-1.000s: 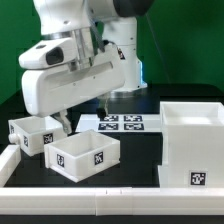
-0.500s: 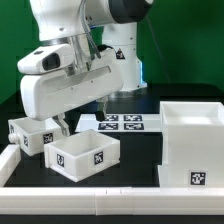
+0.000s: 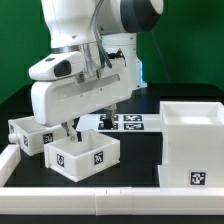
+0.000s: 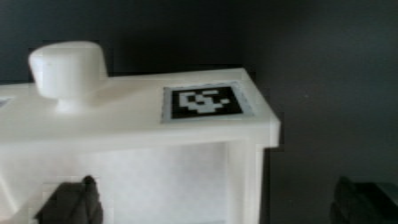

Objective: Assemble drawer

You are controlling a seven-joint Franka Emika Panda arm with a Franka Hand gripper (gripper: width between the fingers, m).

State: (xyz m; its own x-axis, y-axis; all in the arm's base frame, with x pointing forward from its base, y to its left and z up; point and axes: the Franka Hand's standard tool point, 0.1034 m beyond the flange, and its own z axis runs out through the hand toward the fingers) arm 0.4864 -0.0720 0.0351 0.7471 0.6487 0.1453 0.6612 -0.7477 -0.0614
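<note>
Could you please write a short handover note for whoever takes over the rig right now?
Gripper: open, holding nothing, poised over a drawer box, apparently the front drawer box, near its knob.
Second drawer box: beside it, on the exterior view's left.
Cabinet: on the exterior view's right.
Done: nothing inserted; both boxes are outside the cabinet.
Left: grasp each box and fit it into the cabinet.

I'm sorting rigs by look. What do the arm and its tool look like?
The arm is glossy white, with rounded shells and a black joint cap at the top. The tool has a boxy white body and two dark fingers. No logo or lettering is readable.
</note>
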